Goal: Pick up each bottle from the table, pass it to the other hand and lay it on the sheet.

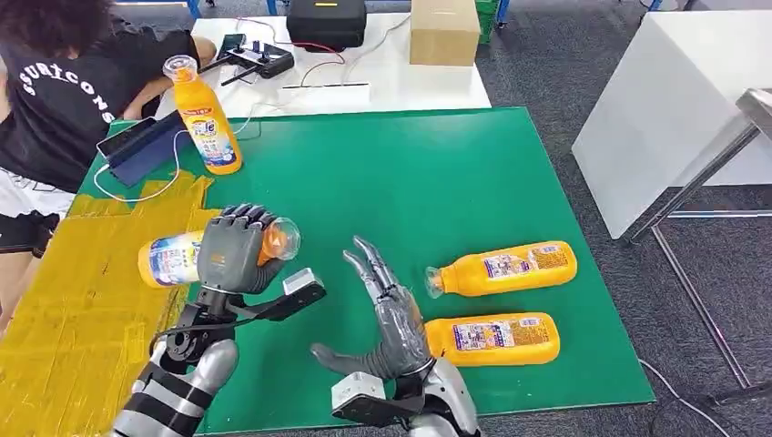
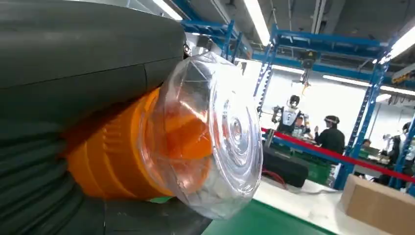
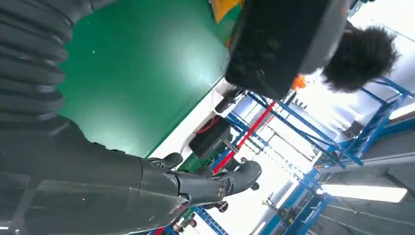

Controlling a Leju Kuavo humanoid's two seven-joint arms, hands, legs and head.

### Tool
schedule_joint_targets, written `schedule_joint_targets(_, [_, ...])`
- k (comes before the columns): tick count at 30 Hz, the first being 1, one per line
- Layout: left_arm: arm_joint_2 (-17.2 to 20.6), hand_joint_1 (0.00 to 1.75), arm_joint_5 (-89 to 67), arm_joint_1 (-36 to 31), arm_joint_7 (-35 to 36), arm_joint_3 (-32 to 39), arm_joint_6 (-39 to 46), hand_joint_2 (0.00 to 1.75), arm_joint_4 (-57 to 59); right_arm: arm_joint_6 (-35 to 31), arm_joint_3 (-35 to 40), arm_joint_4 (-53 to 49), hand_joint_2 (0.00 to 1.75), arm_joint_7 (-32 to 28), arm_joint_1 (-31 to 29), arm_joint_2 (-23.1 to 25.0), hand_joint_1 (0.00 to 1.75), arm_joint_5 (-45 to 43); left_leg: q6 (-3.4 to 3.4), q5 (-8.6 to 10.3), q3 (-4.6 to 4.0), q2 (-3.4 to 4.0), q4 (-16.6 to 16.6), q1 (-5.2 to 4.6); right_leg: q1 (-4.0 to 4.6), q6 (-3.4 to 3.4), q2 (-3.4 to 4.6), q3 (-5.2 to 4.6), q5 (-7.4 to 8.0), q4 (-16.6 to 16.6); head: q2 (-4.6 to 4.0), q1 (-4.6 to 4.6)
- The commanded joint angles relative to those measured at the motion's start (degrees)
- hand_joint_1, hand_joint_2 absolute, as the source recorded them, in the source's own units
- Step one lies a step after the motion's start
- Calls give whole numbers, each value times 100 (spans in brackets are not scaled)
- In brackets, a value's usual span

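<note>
My left hand (image 1: pixel 232 250) grips an orange bottle (image 1: pixel 173 257) sideways above the edge of the yellow sheet (image 1: pixel 64 309), its clear cap (image 1: pixel 282 238) pointing right. The left wrist view shows that cap (image 2: pixel 215 137) and the orange neck (image 2: pixel 112 156) close up inside my left hand (image 2: pixel 73 73). My right hand (image 1: pixel 391 314) is spread and holds nothing, just right of the held bottle. Its fingers (image 3: pixel 215 183) show bare over the green mat (image 3: pixel 147 73). Two more orange bottles (image 1: pixel 505 268) (image 1: pixel 496 338) lie on the green mat (image 1: pixel 410 182). A further bottle (image 1: pixel 208 116) stands upright at the back left.
A person in a black shirt (image 1: pixel 64 91) leans over the table's left side beside a blue device (image 1: pixel 146 146). A cardboard box (image 1: pixel 444 32), a black case (image 1: pixel 326 23) and cables lie on the white table behind. A white table (image 1: pixel 674 109) stands to the right.
</note>
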Motion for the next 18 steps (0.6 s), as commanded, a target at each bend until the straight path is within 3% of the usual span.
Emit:
schedule_joint_targets(1, [75,175,-159,-296,60,6,52,175,571,48,-81,-56,175,-3,-63,-191,0,-22,-9,-9,23,-8,-2,9,9,-3,-14,28,-10,-6,0,0])
schedule_joint_targets(5, [180,175,-1271,-380,522,81,235,175,1017,74,-17,-52,175,-33,-126,-212,0,-75,-9,-11,28,-4,-3,9,9,-3,-11,32,-10,-7,2,0])
schedule_joint_targets(7, [739,175,-1271,-696,1318,-661,311,175,1335,90,18,-38,175,-37,-155,-223,0,-112,-6,-2,15,-2,-6,3,3,-2,-6,16,-2,-5,0,0])
schedule_joint_targets(12, [1301,175,-1271,-1417,2621,-2085,251,175,2565,148,94,19,175,-65,-246,-257,0,-233,-13,-2,25,-11,-6,10,11,-7,-17,30,-5,-6,0,0])
schedule_joint_targets(15, [1373,175,-1271,-1843,3008,-2836,525,175,3799,200,196,137,175,-117,-378,-292,0,-360,-10,-1,25,-7,-7,10,10,-6,-12,28,-3,-8,0,0])
schedule_joint_targets(18, [1294,175,-1271,-1956,2966,-2847,789,175,4582,184,255,185,175,-144,-441,-336,0,-451,-11,-2,37,-2,-13,9,8,-3,-8,39,-5,-12,0,0])
